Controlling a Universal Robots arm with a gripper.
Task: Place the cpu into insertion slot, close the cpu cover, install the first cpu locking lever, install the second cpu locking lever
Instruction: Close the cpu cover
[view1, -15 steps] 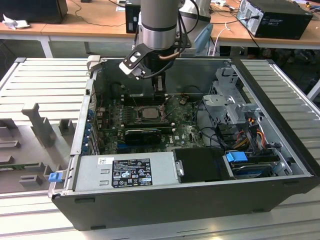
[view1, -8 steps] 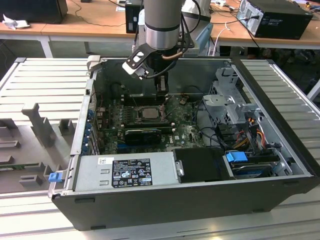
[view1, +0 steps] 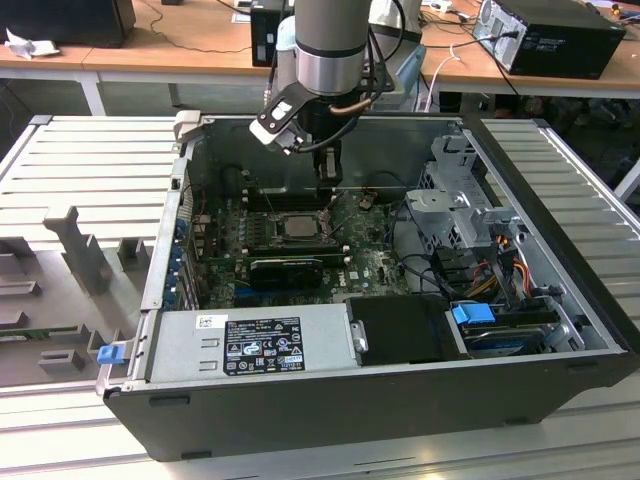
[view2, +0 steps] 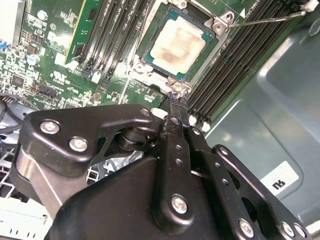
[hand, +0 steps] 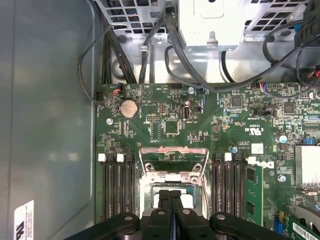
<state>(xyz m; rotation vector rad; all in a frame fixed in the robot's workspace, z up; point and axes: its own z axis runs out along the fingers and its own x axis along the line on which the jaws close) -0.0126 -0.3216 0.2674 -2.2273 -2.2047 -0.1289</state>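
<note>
Black fingers (view2: 175, 117) are pinched together, tips right by the silver-rimmed square socket (view2: 218, 25) with the flat silver-grey cpu (view2: 177, 42) seated inside.

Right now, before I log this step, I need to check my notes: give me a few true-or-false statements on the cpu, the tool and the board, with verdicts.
1. The cpu sits in the slot. True.
2. The tool has its fingers spread wide. False: they are pressed together.
3. The tool hangs over the drive bay. False: its tip is at the slot, close to the cpu.
4. Black memory slots lie on both sides of the slot. True.
5. A coin cell sits on the board. True.
</note>
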